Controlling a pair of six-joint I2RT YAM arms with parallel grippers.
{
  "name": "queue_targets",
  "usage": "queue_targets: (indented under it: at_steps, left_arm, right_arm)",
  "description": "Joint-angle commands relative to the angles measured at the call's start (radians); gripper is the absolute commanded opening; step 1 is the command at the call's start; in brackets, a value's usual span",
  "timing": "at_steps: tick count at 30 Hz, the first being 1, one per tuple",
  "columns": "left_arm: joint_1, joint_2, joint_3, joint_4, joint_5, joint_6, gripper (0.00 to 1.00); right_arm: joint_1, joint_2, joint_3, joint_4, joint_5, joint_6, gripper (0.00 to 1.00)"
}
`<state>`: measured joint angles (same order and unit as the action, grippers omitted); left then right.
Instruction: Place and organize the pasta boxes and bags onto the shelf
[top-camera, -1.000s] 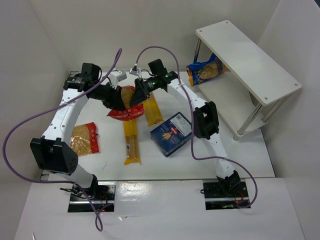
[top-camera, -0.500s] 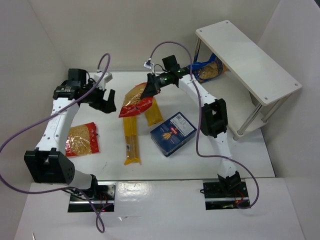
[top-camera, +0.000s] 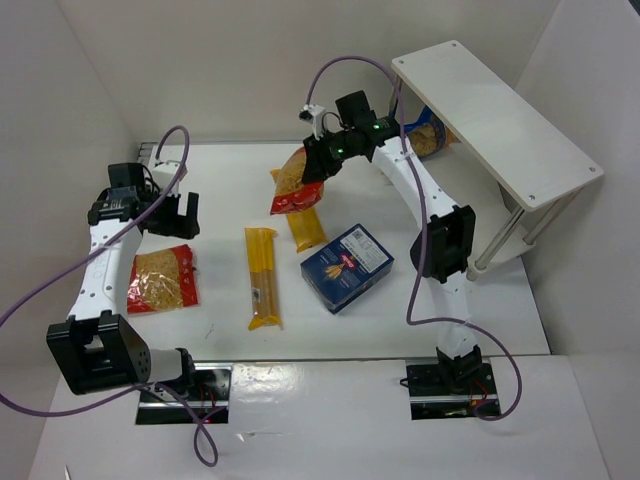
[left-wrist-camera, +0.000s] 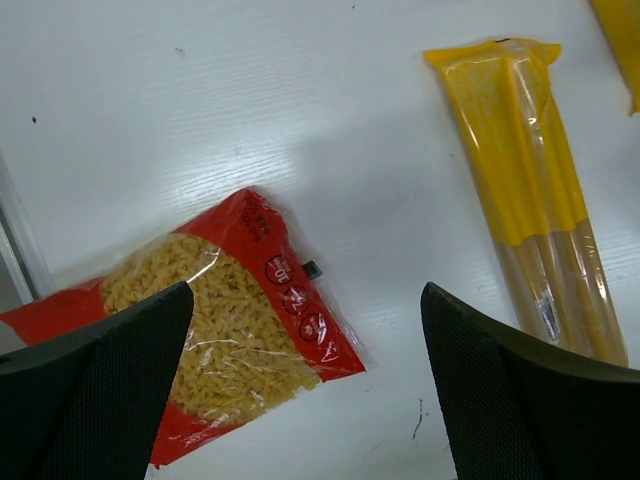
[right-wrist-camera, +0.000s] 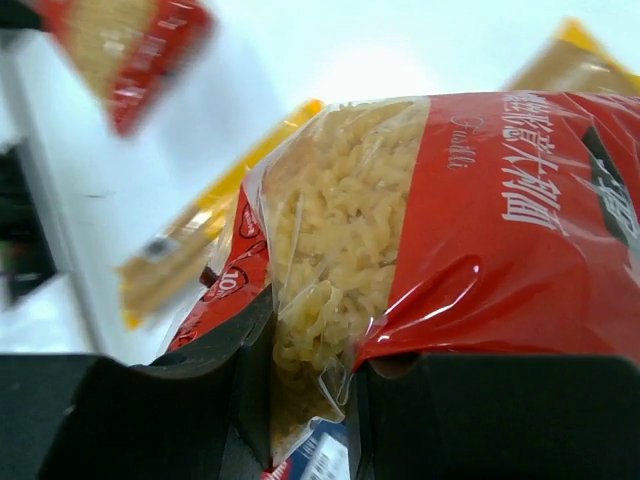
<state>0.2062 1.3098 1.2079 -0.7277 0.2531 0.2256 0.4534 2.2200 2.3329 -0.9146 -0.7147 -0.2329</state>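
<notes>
My right gripper (top-camera: 312, 170) is shut on a red-edged bag (top-camera: 295, 186) of yellow pasta, which hangs off the table left of the shelf (top-camera: 500, 110). In the right wrist view the bag (right-wrist-camera: 450, 220) is pinched between the fingers of the gripper (right-wrist-camera: 305, 340). My left gripper (top-camera: 176, 218) stands open and holds nothing. It hovers over the other red-edged bag (left-wrist-camera: 215, 320), which lies flat at the table's left (top-camera: 160, 277). Two spaghetti packs (top-camera: 263, 275) (top-camera: 307, 228) and the dark blue pasta box (top-camera: 346, 267) lie mid-table. A blue-edged bag (top-camera: 425, 140) rests on the lower board.
White walls close in the table on the left, back and right. The shelf's thin metal legs (top-camera: 497, 240) stand at the right, near the right arm's elbow (top-camera: 445, 245). Purple cables loop above both arms.
The left gripper opened, let go of the red-edged bag and drew back to the left. The right gripper closed on that bag and carried it back and right towards the shelf.
</notes>
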Motion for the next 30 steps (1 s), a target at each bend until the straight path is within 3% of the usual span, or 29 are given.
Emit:
queue_targets:
  at_steps: [1, 7, 13, 19, 30]
  left_arm:
    - [0.018, -0.043, -0.028, 0.079, -0.034, -0.037, 1.0]
    - [0.047, -0.043, -0.073, 0.122, -0.034, -0.055, 1.0]
    - [0.058, -0.052, -0.105, 0.142, -0.012, -0.055, 1.0]
    - [0.067, -0.052, -0.136, 0.175, 0.006, -0.055, 1.0]
    - [0.094, -0.079, -0.176, 0.185, 0.026, -0.055, 1.0]
  right_arm:
    - [0.044, -0.161, 0.045, 0.022, 0.29, -0.121, 0.0]
    - [0.097, -0.279, -0.133, 0.088, 0.608, -0.14, 0.0]
    - [0.097, -0.402, -0.377, 0.169, 0.776, -0.111, 0.0]
    - [0.097, -0.496, -0.595, 0.273, 1.049, -0.149, 0.0]
    - [0.076, -0.531, -0.685, 0.428, 1.336, -0.272, 0.0]
